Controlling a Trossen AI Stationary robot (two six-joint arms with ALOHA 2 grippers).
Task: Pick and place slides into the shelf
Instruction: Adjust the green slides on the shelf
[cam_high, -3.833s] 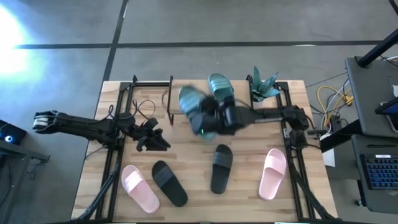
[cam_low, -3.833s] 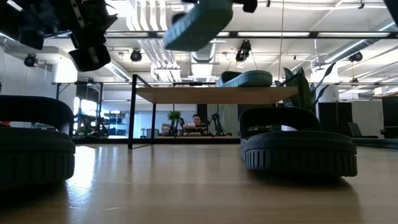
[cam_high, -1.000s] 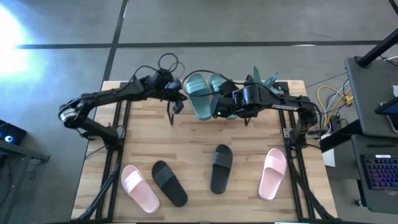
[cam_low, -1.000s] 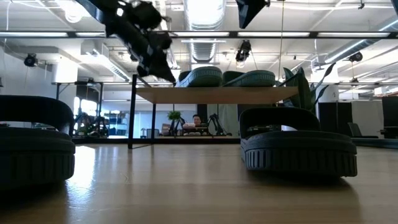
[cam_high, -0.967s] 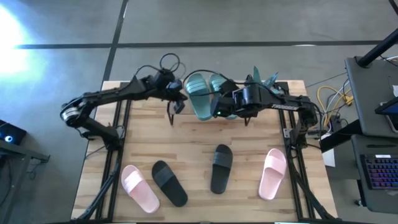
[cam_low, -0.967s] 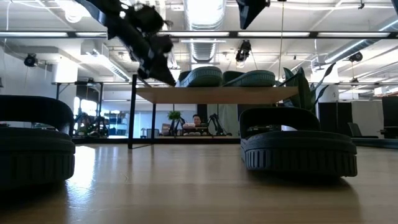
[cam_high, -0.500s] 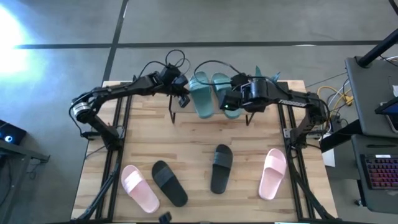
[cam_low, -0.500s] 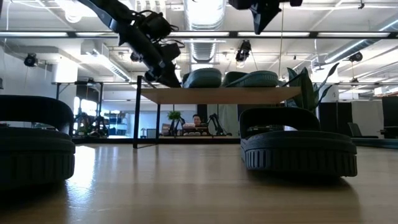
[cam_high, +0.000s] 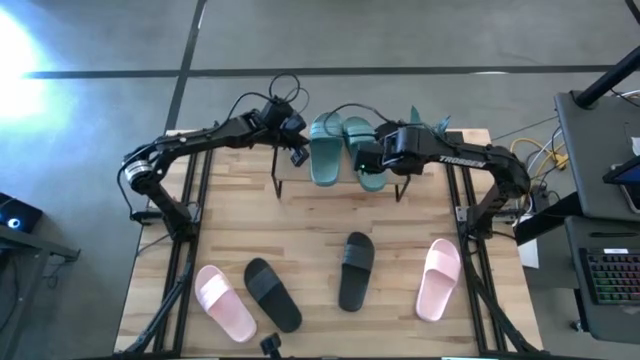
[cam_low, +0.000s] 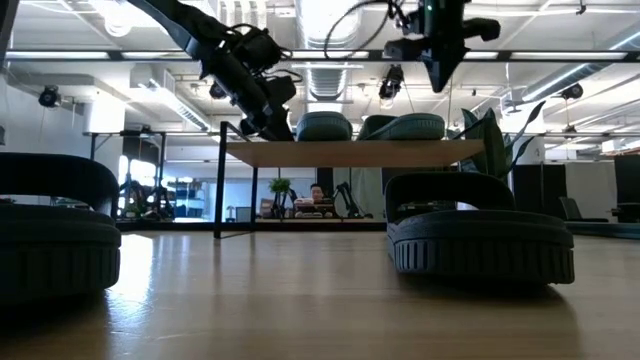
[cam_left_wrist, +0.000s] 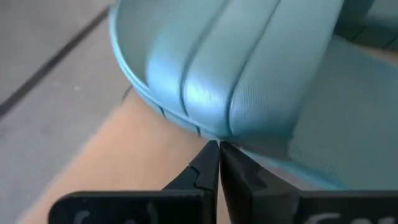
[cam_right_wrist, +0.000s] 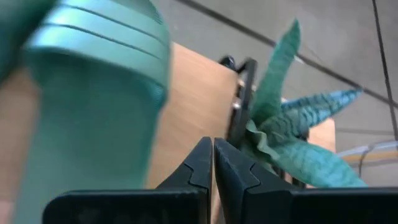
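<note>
Two teal slides (cam_high: 322, 152) (cam_high: 360, 150) lie side by side, soles down, on the shelf's wooden top board (cam_low: 350, 152) at the table's far edge. My left gripper (cam_high: 298, 152) is shut at the left teal slide's left side (cam_left_wrist: 205, 127). My right gripper (cam_low: 440, 85) is shut and points down just above the right teal slide (cam_low: 405, 126), over the bare board (cam_right_wrist: 193, 93); it touches nothing. Two black slides (cam_high: 272, 293) (cam_high: 355, 270) and two pink slides (cam_high: 225, 302) (cam_high: 438, 278) lie soles down on the table's near half. My left gripper meets the left teal slide with its shut fingertips (cam_left_wrist: 211, 155). They sit against the sole's outer side edge (cam_left_wrist: 200, 129), right under the strap. The fingers come slanting down from the table's left. The slide rests flat on the shelf's board.
A green paper plant (cam_high: 425, 135) stands at the shelf's right end, close to my right gripper. The shelf's thin black legs (cam_high: 277, 182) stand on the table's far half. Bare tabletop lies between the shelf and the near slides. A small dark object (cam_high: 268, 347) shows at the near edge.
My left gripper has gone toward the table's right and far edge and pushed the left teal slide. The slide has turned from slanted to straight beside the other one. My right gripper has moved toward the far right and come down over the right teal slide.
</note>
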